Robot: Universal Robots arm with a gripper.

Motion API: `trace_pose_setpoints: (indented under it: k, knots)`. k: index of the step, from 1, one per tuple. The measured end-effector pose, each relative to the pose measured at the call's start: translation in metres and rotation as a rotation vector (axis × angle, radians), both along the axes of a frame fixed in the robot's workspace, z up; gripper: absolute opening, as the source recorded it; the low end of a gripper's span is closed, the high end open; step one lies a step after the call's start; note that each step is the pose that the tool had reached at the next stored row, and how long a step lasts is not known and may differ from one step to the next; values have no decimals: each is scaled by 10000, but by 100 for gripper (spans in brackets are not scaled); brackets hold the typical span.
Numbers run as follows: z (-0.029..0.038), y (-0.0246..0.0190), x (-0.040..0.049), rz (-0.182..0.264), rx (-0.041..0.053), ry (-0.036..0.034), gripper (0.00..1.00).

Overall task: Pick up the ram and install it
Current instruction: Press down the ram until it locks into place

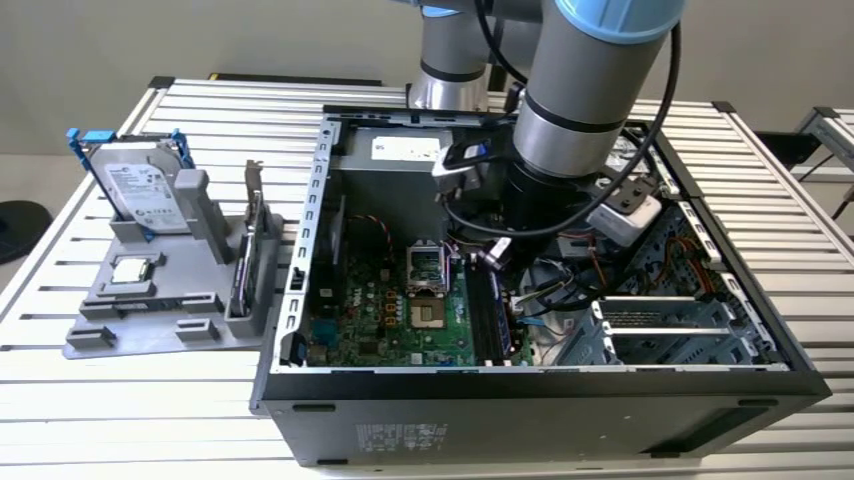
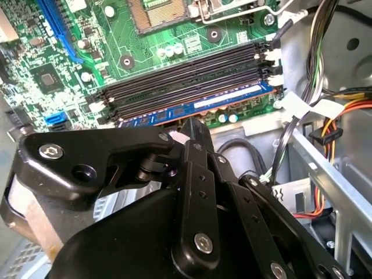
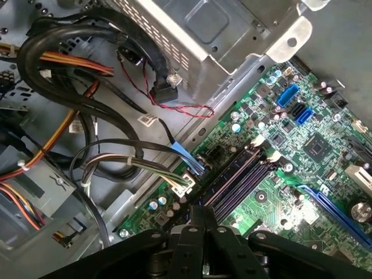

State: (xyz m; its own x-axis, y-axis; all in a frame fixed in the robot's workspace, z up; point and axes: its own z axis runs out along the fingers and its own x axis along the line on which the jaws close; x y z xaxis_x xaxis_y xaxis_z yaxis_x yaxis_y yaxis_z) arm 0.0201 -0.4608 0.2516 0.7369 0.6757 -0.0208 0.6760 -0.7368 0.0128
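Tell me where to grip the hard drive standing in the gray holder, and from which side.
Probably best to take the hard drive by its upper half, across its flat faces, coming from above. It stands on end, its lower end sunk in the gray holder, leaving the top free.

The exterior view looks down on the open computer case [image 1: 534, 390]; both wrist views sit close above its motherboard [image 2: 168, 40].
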Motion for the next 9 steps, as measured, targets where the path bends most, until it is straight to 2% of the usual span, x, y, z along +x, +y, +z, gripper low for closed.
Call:
trace_pose_setpoints:
  k: [9]
  knots:
    - [0, 0, 0, 534, 4, 0, 0]
